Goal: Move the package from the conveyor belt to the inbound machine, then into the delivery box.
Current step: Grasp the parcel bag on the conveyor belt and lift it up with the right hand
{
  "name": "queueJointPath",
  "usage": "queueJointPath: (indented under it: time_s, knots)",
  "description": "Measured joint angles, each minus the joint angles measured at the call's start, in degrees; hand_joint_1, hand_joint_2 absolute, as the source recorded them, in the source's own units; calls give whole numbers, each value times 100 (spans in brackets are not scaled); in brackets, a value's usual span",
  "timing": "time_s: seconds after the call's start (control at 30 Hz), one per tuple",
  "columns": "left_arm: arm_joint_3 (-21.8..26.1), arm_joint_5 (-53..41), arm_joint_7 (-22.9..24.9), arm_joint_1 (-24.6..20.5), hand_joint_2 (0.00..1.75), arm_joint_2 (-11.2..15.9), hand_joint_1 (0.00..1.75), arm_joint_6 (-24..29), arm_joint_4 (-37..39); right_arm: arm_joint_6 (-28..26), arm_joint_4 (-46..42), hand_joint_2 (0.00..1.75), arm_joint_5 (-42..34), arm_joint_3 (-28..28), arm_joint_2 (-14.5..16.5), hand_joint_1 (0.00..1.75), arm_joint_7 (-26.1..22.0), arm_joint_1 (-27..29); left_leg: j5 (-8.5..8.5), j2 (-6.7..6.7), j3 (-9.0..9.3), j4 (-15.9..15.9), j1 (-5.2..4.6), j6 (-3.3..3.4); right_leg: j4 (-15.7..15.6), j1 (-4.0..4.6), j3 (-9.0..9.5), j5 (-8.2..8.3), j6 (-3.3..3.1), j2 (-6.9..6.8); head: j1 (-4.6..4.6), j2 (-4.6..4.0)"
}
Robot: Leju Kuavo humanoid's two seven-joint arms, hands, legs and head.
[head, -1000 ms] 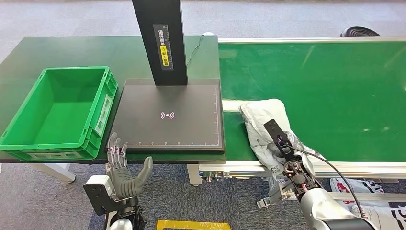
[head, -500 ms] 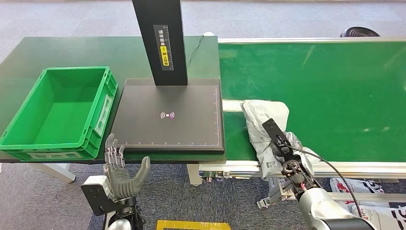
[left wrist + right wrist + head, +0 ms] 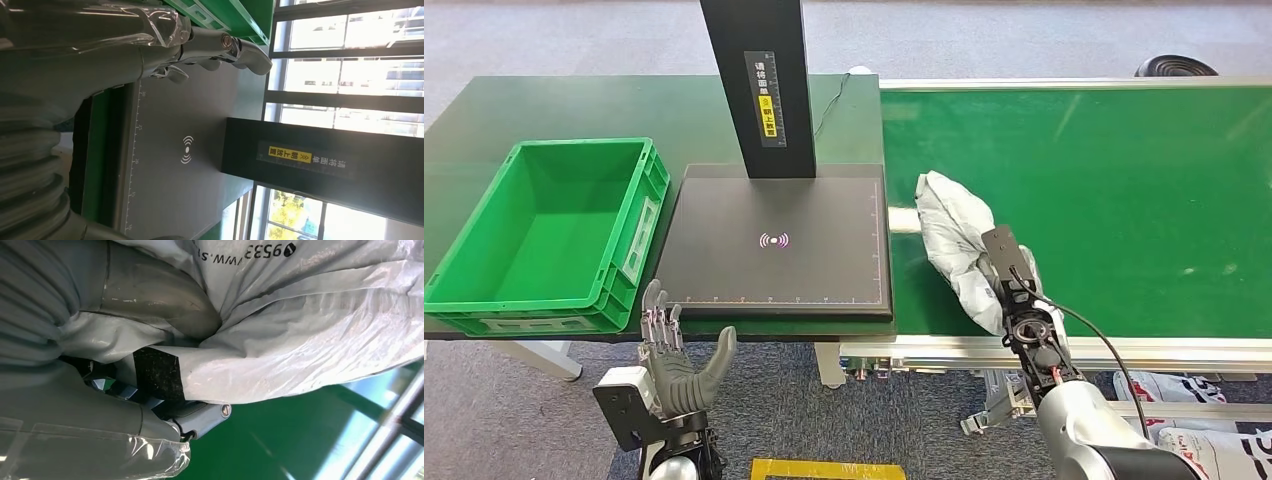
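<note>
Right hand (image 3: pixel 1012 285) grips the package (image 3: pixel 952 238) over the belt (image 3: pixel 1124 200), at 3 o'clock of scanner (image 3: pixel 774 240). Left hand (image 3: pixel 669 355) empty, fingers spread.

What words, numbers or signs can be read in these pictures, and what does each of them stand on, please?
"9533", after a round mark, and part of a web address, "WWW.S", cut off: on the package held by the right robot hand.
White wireless-wave sign: on the black scanner plate.
Small ruler numbers along the plate's edge: too small to read.
Yellow-and-white Chinese label on the black post: "请将面单朝上放置".
</note>
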Motion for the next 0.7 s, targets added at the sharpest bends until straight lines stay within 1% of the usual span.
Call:
queueJointPath:
  time_s: [0.1,0.3,0.53,0.7]
  knots:
    - [-1,-2,-1,-1,175,0,0,-17,1,46,-149,175,28,-39,39,170,-230,-119,0,0,0,0,0,0,0,0,-1,0,0,0,-1,0]
    - [-2,2,0,-4,175,2,0,-25,4,298,-547,175,40,-40,122,170,-528,-376,0,0,-2,0,0,0,0,0,-3,0,0,0,-1,0]
    - [-2,17,-1,-4,175,2,0,-28,4,393,-1155,175,-56,17,273,175,-736,-556,1,1,-1,0,0,-1,1,0,-4,0,0,0,1,0]
    - [-6,22,-1,-7,175,2,0,-67,4,494,-1637,175,-82,194,378,175,-728,-550,1,2,-2,0,0,-1,1,0,-8,0,0,1,0,0]
